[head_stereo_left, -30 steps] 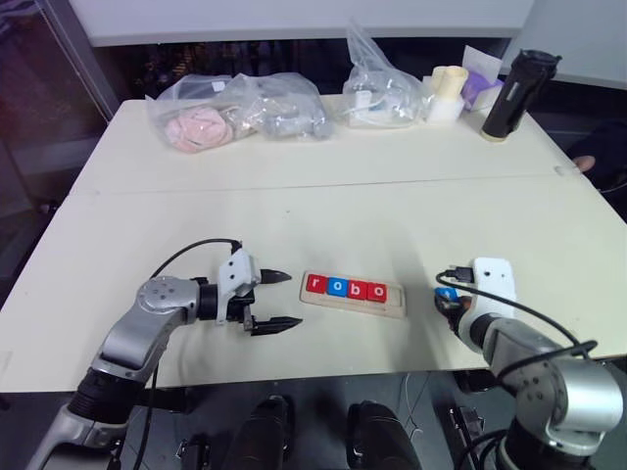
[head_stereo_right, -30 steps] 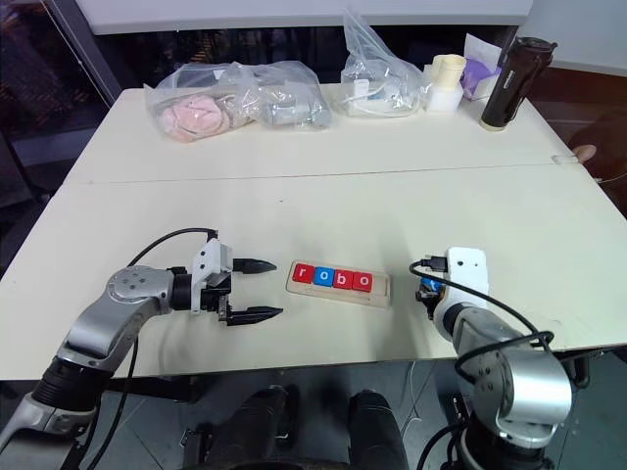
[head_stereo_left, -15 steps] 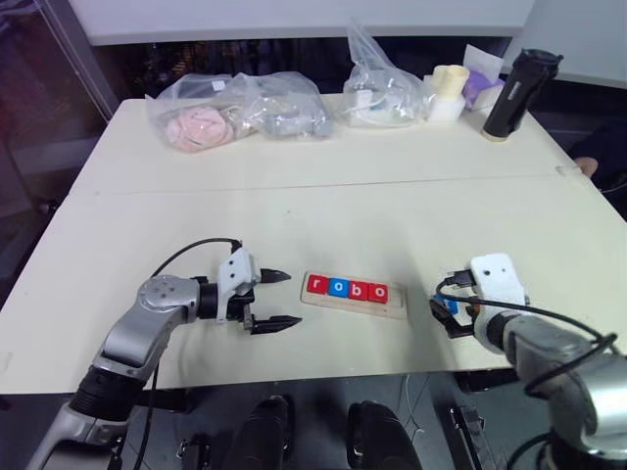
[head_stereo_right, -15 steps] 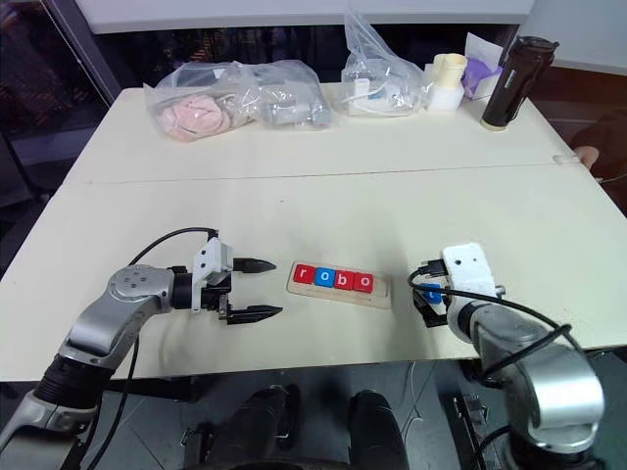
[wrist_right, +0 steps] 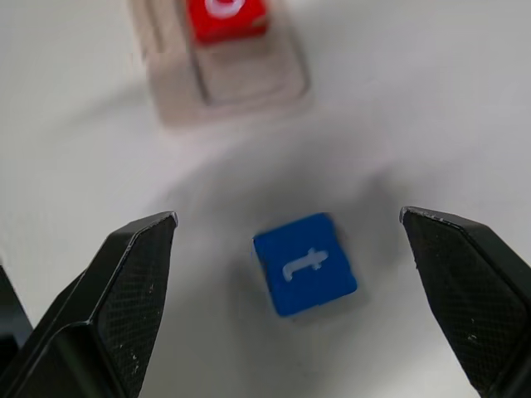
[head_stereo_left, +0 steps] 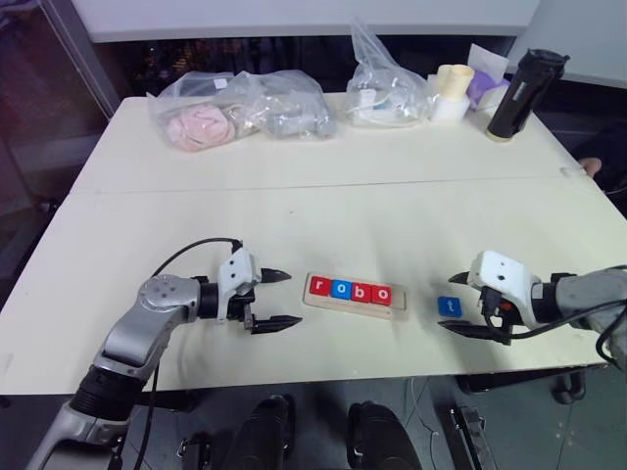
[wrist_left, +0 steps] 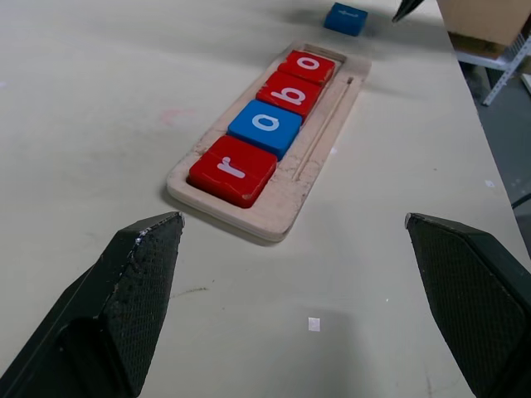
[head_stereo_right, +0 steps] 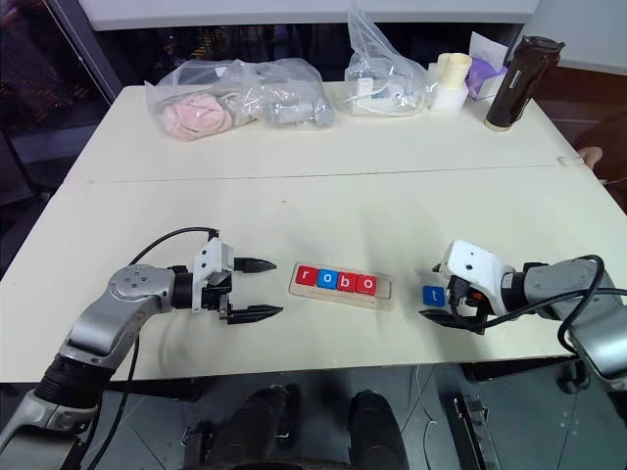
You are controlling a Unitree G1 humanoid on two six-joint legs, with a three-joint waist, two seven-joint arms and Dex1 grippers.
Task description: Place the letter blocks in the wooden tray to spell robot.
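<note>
From the head views, the right pincer (head_stereo_left: 468, 305) had let go of the blue t block (head_stereo_left: 450, 306), which a second before sat hidden between its closed fingers; the block now lay flat on the worktop (head_stereo_left: 323, 196), just right of the tray (head_stereo_left: 355, 294) and between the spread fingers. The arm had swung out to the right of the tray. The left pincer (head_stereo_left: 277, 300) stayed open, left of the tray, as before. Four blocks (head_stereo_left: 350, 290) spelled r, o, b, o in the tray, its right end empty. Beyond the tray, at the worktop's far edge, lay clear bags (head_stereo_left: 240, 106), a dark bottle (head_stereo_left: 514, 95) and a small pale container (head_stereo_left: 452, 90); the bags' contents were hard to make out.

The left wrist view showed the tray (wrist_left: 292, 182) with r, o, b, o ahead of wide-open fingers (wrist_left: 124, 290), and the t block (wrist_left: 346, 17) beyond the tray's far end.

The right wrist view showed the t block (wrist_right: 304, 263) free between open fingers (wrist_right: 116, 290), the tray's end (wrist_right: 224, 79) blurred and cut off.
</note>
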